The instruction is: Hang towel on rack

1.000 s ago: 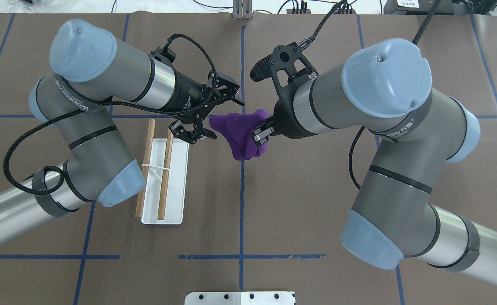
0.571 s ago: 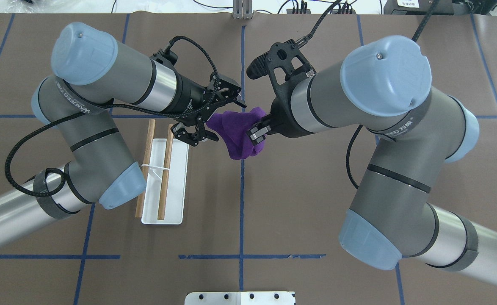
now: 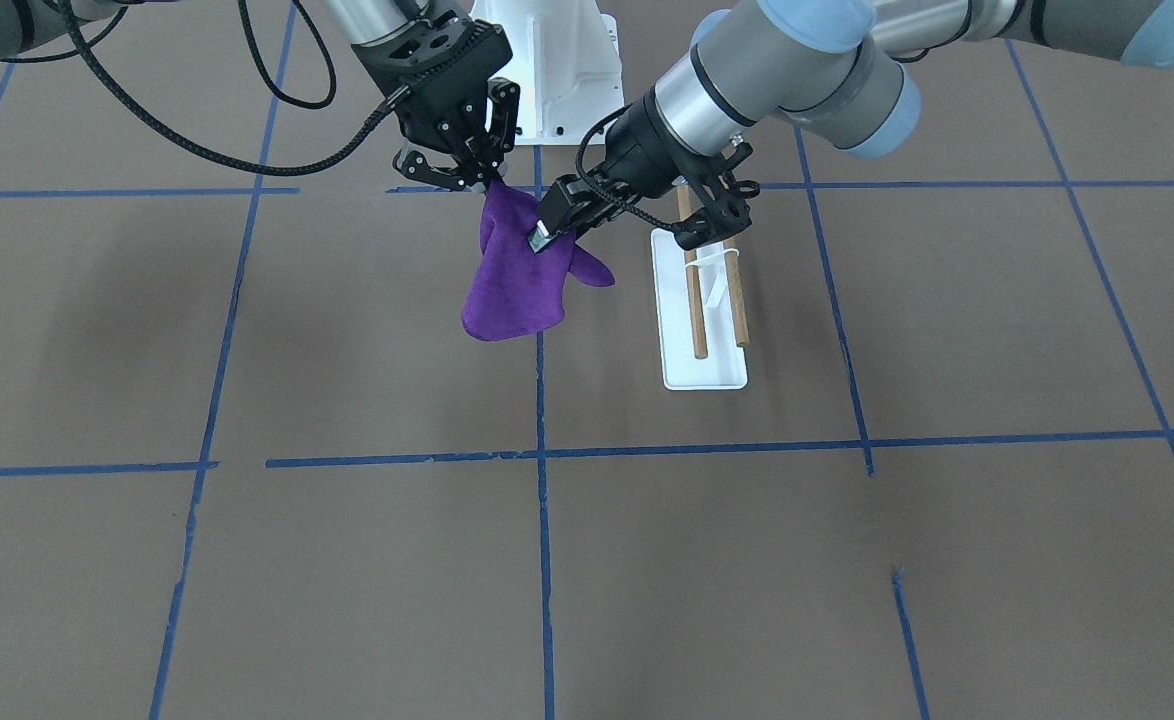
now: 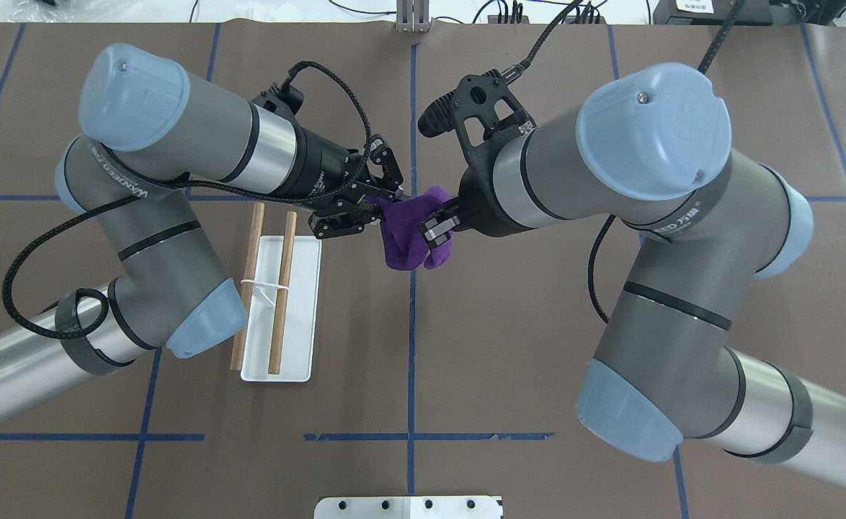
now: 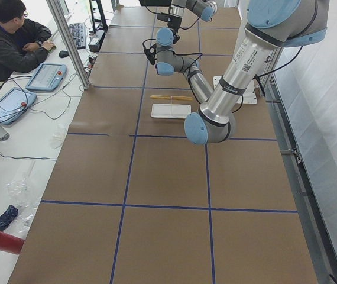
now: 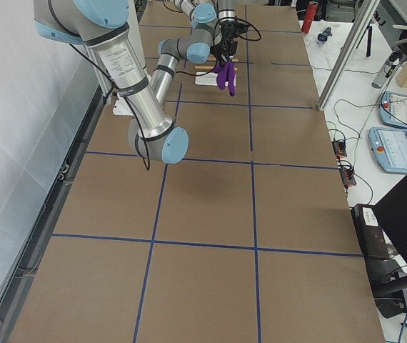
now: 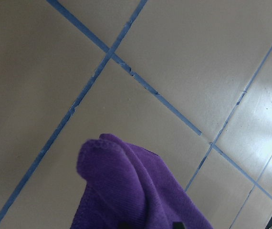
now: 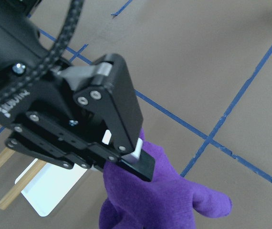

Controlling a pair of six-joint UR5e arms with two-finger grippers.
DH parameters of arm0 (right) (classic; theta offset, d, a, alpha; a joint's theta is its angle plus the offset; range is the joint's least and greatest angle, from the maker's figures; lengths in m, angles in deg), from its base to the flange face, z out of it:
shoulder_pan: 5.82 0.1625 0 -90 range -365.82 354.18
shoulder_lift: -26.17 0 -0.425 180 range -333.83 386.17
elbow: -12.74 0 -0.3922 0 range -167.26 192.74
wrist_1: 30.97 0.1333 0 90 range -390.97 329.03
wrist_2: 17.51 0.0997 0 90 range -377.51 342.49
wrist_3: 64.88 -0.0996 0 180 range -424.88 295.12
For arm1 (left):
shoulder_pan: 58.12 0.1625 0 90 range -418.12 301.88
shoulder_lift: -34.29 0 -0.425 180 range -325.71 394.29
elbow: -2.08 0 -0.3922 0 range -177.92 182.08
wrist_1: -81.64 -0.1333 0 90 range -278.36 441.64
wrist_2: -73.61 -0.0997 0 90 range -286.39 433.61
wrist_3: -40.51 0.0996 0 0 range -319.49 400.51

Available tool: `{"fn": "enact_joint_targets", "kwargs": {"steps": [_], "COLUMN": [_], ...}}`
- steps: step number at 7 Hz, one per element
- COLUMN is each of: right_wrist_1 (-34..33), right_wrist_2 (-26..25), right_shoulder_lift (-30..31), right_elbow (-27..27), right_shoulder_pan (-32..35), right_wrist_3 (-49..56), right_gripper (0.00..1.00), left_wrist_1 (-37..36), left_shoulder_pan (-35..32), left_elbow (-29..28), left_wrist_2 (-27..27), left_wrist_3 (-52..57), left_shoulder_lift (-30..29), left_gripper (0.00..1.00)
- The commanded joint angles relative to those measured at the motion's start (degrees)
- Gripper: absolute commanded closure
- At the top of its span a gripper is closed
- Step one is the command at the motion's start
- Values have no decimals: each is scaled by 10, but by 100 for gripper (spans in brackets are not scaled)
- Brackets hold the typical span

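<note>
I see the right gripper (image 3: 482, 180) clamped on the purple towel's (image 3: 517, 285) top edge, left gripper (image 3: 547, 232) still closing on its side, towel dangling above the surface (image 3: 347, 350), near the rack (image 3: 692, 370), apart from its dowels.

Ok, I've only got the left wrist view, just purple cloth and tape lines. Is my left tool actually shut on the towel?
Observer: Not yet. In the right wrist view the left tool is still closing on an upper edge of the towel.
Operator: And the right tool?
Observer: Shut on it; the right tool grips the top and the cloth hangs below both tools.
Operator: Where's the rack?
Observer: The rack stands on the left arm's side of the towel, nothing draped on it.
</note>
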Motion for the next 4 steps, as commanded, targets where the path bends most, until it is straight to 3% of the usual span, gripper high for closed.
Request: {"fn": "enact_joint_targets", "kwargs": {"steps": [1, 3, 4], "right_wrist_1": [0, -2, -3], "right_wrist_2": [-1, 2, 4], "right_shoulder_lift": [1, 4, 4], "right_elbow": [0, 0, 0], "right_shoulder_pan": [-2, -2, -2], "right_wrist_3": [0, 4, 1], "right_gripper": [100, 100, 100], "left_wrist_1": [1, 0, 0], "left_shoulder_pan": [0, 0, 0], "left_elbow": [0, 0, 0], "left_wrist_2": [0, 1, 1], "left_wrist_3": [2, 3, 4], "left_shoulder_lift": [2, 4, 4], "left_gripper": [67, 100, 100]}}
